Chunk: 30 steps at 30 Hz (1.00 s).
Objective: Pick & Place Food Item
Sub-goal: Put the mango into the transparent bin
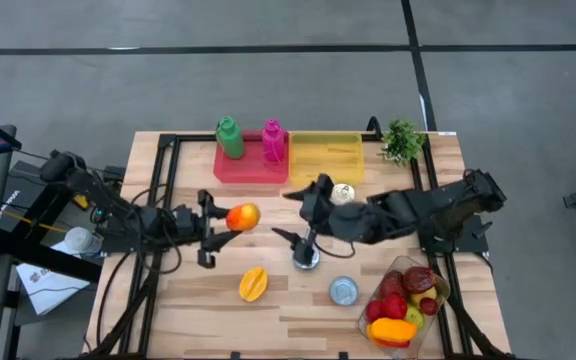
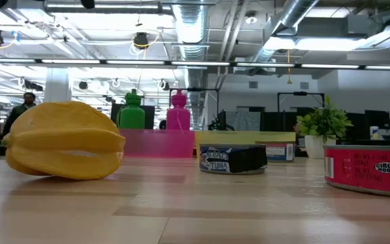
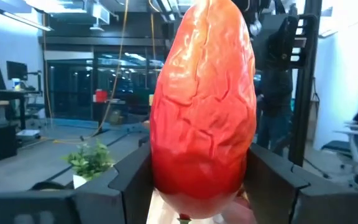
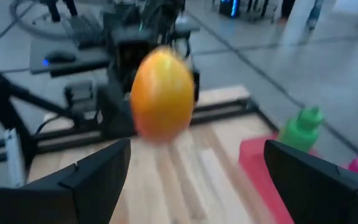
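Left gripper (image 1: 216, 224) clamped on the mango (image 1: 243, 216), held mid-air at table centre facing the right gripper (image 1: 303, 212), jaws spread wide and empty; risk: loosening before the right closes, and the mango drops.

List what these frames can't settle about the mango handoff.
- Left end effector: the mango fills the left wrist view, hiding where its fingers touch it.
- Right end effector: the right wrist view is blurred; whether it has reached the mango is unclear.
- Low view: neither arm nor the mango shows; the starfruit blocks the left side.
- Bin contents: fruit, but not every piece can be named from overhead.
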### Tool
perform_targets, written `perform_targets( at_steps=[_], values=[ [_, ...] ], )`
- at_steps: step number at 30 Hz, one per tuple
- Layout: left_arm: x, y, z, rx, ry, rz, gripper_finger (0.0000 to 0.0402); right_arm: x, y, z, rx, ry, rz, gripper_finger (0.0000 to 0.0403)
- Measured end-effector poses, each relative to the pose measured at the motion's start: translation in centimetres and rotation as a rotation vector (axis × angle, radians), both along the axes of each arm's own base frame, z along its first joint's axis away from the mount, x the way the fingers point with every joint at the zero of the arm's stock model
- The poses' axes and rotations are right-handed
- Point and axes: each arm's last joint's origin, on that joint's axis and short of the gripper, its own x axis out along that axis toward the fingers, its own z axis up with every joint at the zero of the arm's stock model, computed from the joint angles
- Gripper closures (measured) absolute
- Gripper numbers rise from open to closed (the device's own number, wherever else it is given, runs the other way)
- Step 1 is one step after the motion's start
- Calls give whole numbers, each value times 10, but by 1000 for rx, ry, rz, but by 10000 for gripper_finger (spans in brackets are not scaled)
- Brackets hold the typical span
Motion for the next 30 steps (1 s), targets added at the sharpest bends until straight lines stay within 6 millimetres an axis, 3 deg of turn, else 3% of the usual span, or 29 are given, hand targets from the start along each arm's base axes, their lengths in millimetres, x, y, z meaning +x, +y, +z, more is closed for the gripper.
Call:
perform_targets(
  at_steps=[7, 20, 24, 30],
  values=[
    [22, -1, 12, 49, -10, 34, 200, 10, -20, 5, 9, -38, 47, 40],
    [52, 1, 20, 116, -7, -17, 200, 21, -19, 1, -12, -56, 129, 42],
    [53, 2, 19, 116, -7, -14, 199, 21, -19, 2, -14, -58, 129, 68],
    [53, 2, 19, 112, -6, -11, 199, 21, -19, 1, -7, -54, 129, 140]
  ],
)
